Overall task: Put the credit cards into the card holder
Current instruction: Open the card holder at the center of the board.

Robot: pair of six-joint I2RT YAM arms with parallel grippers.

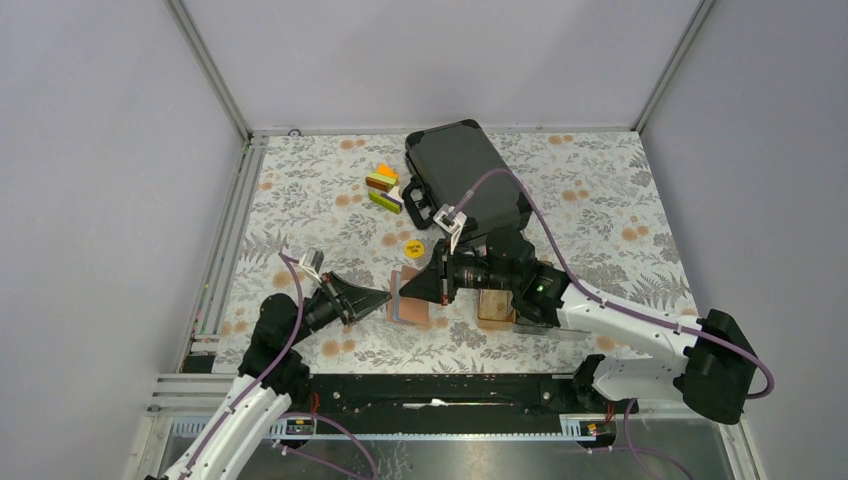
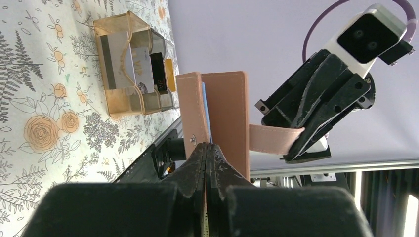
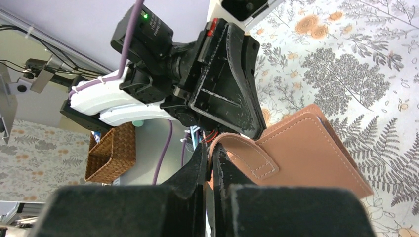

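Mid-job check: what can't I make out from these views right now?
1. Pockets of the card holder: in every view the covers are nearly shut. Only a blue sliver shows, so any card inside is unseen.
2. The credit cards in the clear tray, left wrist view: they overlap, so the count is unclear.
3. The same tray, top view: mostly under the right arm.
4. The tip of the strap, left wrist view: pinched inside the right gripper.

- The table [image 1: 600,220] is covered with a pale cloth printed with grey ferns and orange flowers.
- A black hard case [image 1: 465,180] lies flat on it, beyond the right gripper [image 1: 404,292] toward the far edge.
- A round yellow disc [image 1: 413,246] lies near that gripper's tip, on its far side.
- A small cluster of coloured blocks [image 1: 383,188] sits farther out than the disc, just beside the case.
- A clear amber tray [image 2: 121,98] stands ahead of the left gripper [image 2: 207,148], behind the right gripper's tip.
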